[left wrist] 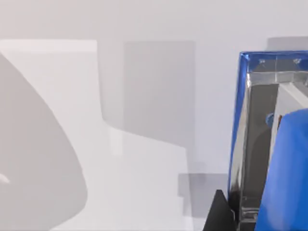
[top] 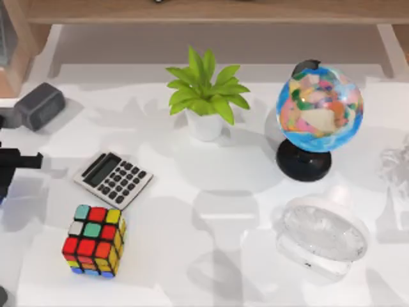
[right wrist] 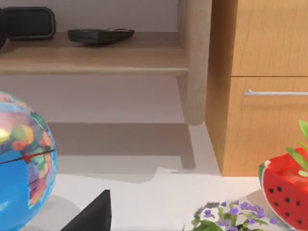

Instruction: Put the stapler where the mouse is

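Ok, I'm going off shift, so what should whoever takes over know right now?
Left hand: at the table's left edge, with the stapler right against it; grip unconfirmed.
Right hand: idle near the globe.
Mouse: probably the pale glassy rounded object at the top view's lower right, but I am unsure.
Done: stapler reached, not yet delivered.
Left: carry it across and set it there.

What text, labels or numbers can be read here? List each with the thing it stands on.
None can be read.
Grey calculator with dark keys: key markings too small to read, display blank.
Multicoloured globe on a black stand: coloured patches, no readable names.
Dark grey box-shaped device: no readable marking.
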